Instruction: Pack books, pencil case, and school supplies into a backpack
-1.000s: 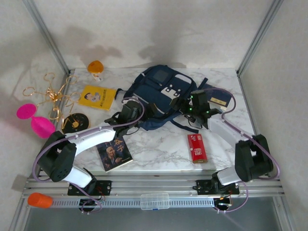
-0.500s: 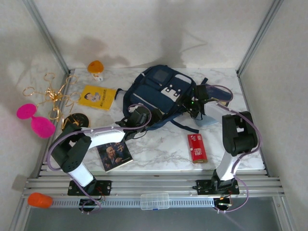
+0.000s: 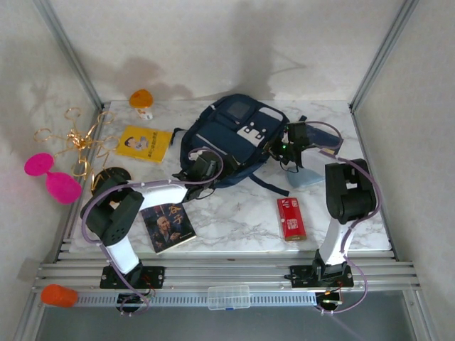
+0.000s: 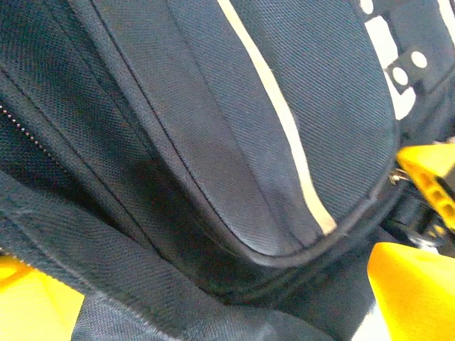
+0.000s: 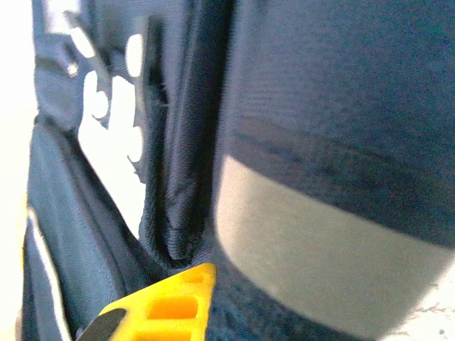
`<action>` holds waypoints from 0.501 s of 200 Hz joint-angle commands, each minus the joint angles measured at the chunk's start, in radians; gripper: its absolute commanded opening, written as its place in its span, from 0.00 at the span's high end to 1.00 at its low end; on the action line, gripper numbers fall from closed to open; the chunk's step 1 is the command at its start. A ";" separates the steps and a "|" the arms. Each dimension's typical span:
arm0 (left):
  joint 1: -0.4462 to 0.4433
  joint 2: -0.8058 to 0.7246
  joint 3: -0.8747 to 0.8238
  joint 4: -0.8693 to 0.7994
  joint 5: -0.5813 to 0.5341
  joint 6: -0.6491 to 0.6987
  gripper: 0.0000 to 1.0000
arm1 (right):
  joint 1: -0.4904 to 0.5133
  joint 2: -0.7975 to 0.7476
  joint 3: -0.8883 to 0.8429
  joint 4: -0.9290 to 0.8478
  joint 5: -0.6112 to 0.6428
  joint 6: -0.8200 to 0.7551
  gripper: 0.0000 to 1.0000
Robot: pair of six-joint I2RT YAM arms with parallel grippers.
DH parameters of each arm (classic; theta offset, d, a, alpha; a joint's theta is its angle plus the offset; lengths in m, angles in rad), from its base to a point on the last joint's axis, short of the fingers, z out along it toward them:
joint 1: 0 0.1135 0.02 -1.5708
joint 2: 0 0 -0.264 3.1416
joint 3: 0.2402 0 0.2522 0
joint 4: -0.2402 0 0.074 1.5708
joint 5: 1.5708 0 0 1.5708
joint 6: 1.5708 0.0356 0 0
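Observation:
The navy backpack (image 3: 234, 135) lies at the table's middle back. My left gripper (image 3: 202, 165) is at its lower left edge; in the left wrist view it stands open (image 4: 227, 298), yellow fingers (image 4: 416, 291) on both sides of the backpack cloth (image 4: 213, 142). My right gripper (image 3: 284, 150) is at the backpack's right side, shut on a fold of backpack fabric (image 5: 298, 142); one yellow finger (image 5: 163, 305) shows, the other is hidden. The yellow book (image 3: 143, 143), the portrait book (image 3: 168, 226), the red supplies box (image 3: 291, 218) and the pale blue pencil case (image 3: 306, 177) lie on the marble.
A black-and-gold disc (image 3: 111, 179) lies at the left edge and an orange capped object (image 3: 141, 98) at the back left. Gold chains (image 3: 75, 141) and pink shapes (image 3: 51, 175) hang off the left frame. Bare marble (image 3: 234, 209) shows in front of the backpack.
My right gripper has gone from open to shut on the backpack's right side. The left gripper has pushed in against the backpack's lower left edge, and the backpack has shifted slightly toward the back.

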 commanded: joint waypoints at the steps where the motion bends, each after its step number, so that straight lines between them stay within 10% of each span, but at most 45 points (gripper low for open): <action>1: 0.039 0.029 0.055 0.010 -0.022 0.076 0.01 | -0.001 -0.141 -0.042 0.096 -0.085 -0.027 1.00; 100: 0.139 0.096 0.297 -0.104 0.109 0.266 0.01 | 0.102 -0.395 -0.312 0.235 0.098 0.271 1.00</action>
